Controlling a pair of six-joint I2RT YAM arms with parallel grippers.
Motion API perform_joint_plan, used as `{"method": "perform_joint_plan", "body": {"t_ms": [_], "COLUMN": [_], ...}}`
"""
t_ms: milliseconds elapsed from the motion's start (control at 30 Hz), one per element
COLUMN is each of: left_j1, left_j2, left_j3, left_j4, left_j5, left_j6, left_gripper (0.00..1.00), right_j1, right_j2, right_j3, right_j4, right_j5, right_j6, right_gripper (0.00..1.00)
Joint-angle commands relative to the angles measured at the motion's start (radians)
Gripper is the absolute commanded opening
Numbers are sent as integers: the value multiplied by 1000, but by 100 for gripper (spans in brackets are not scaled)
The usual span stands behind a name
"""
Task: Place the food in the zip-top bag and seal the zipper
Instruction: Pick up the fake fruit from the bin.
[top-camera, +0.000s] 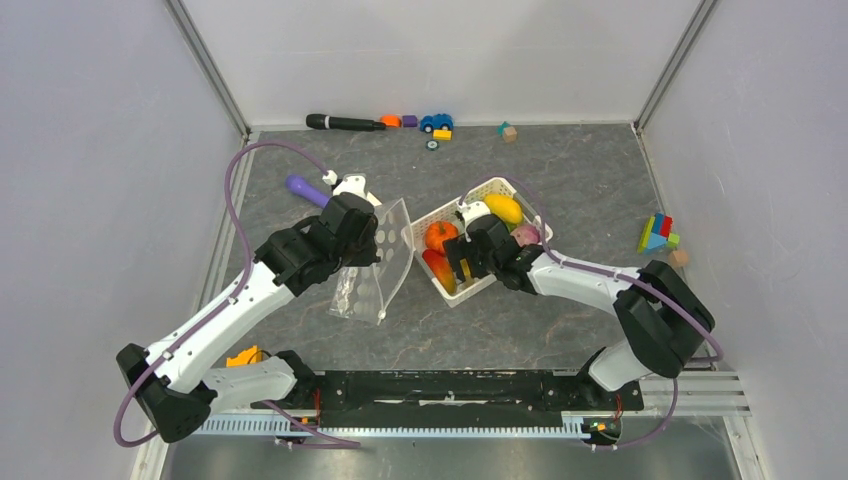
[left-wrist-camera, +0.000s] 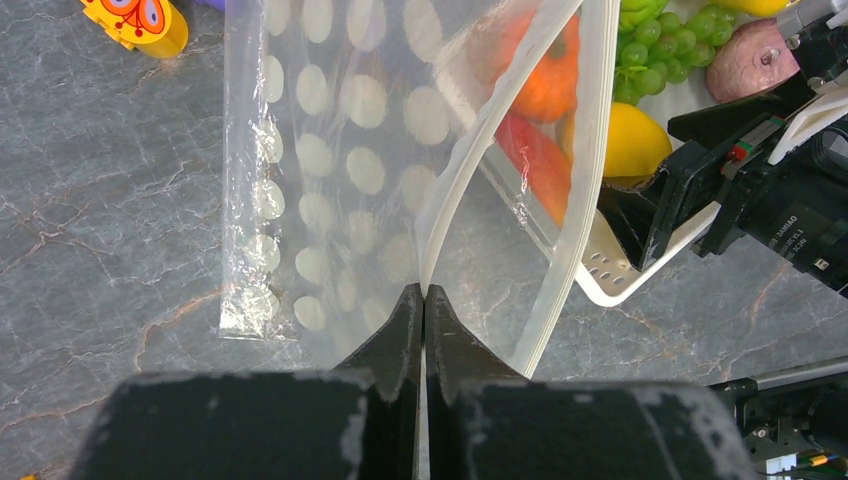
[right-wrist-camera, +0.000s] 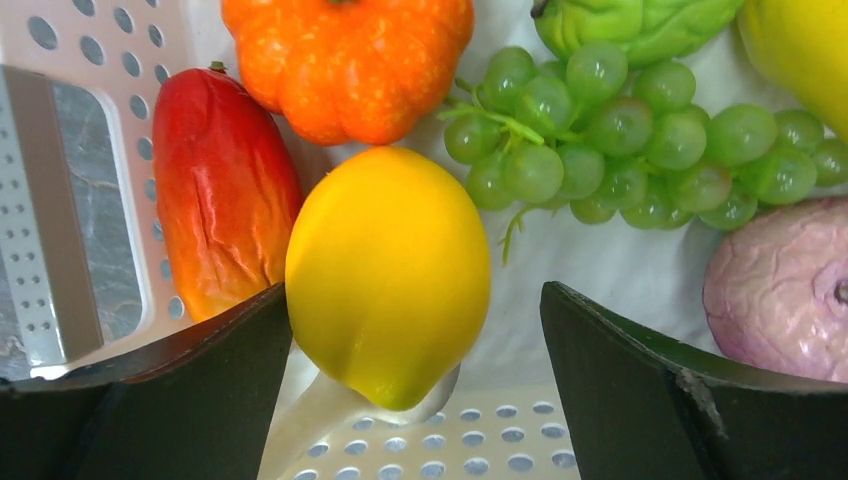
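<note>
Right end effector (right-wrist-camera: 415, 300) open, jaws straddling yellow fruit (right-wrist-camera: 388, 270) inside basket (right-wrist-camera: 490, 445). Left end effector (left-wrist-camera: 424, 300) clamped on zip-top bag (left-wrist-camera: 330, 170) mouth, just beside basket toward tabletop left edge.

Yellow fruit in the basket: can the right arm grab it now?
Probably yes. The right gripper hangs open with a finger on each side of the yellow fruit, and nothing lies over it.

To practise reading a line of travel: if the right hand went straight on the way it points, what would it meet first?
The yellow fruit in the white basket: it sits between the open fingers of the right hand. Depth is unclear, so likely, not certain.
</note>
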Motion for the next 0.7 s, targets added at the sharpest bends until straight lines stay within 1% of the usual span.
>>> {"method": "perform_joint_plan", "body": {"t_ms": [0, 100, 200, 300, 367, 467, 600, 667], "left_j1": [7, 10, 13, 16, 18, 19, 23, 24], "left_j2": [-6, -9, -17, -20, -22, -23, -23, -26], "left_j3": [-3, -3, -6, -9, -10, -10, -12, -12], "left_j4": [35, 34, 38, 42, 41, 42, 42, 42], "left_j5": [2, 2, 6, 10, 12, 14, 14, 16], "left_j6": [39, 39, 41, 40, 42, 42, 42, 42], "left_gripper": [2, 2, 2, 2, 2, 2, 2, 2], "right_j1": [1, 1, 2, 1, 0, 2, 2, 1], "right_j2": [21, 35, 45, 52, 51, 32, -19, -50], "right_j3": [-2, -16, -28, -35, -35, -40, -53, -62], "right_j4": [176, 227, 260, 280, 277, 270, 260, 252], "right_j5": [-14, -43, -42, -35, -38, -62, -57, -41], "right_j6": [14, -17, -30, -47, -49, -54, -55, -56], "right_gripper": [98, 98, 97, 94, 89, 79, 59, 53]}}
